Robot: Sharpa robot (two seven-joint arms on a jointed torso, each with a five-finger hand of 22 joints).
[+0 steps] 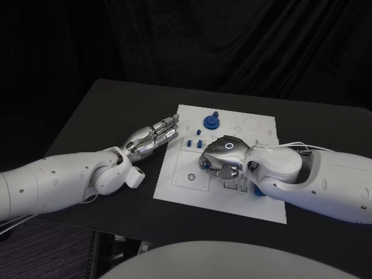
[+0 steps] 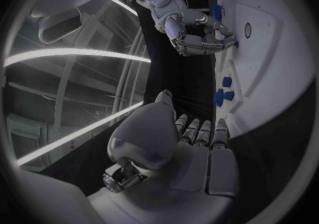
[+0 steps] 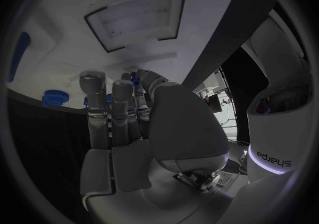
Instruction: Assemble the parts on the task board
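The white task board point(image 1: 261, 200) lies mid-table. My right hand point(image 1: 225, 156) bends down over its middle, and its thumb and a finger close on a small blue part point(image 3: 135, 79) just above the board point(image 3: 66, 48); that part also peeks out under the fingers point(image 1: 205, 166). At the board's left edge my left hand point(image 1: 155, 137) hovers with straight fingers, holding nothing. A round blue part point(image 1: 211, 121) stands at the board's far side, and two small blue parts point(image 1: 195, 143) stand just right of the left fingertips. The left wrist view shows the left hand point(image 2: 193, 139), those small parts point(image 2: 223, 95) and the right hand point(image 2: 189, 35).
Rectangular recesses point(image 3: 136, 17) and a round hole point(image 1: 191, 176) mark the board's near half. Another blue piece point(image 1: 258, 190) lies under my right wrist. A round blue part point(image 3: 53, 98) sits near the board's edge in the right wrist view. Black table point(image 1: 110, 110) surrounds the board.
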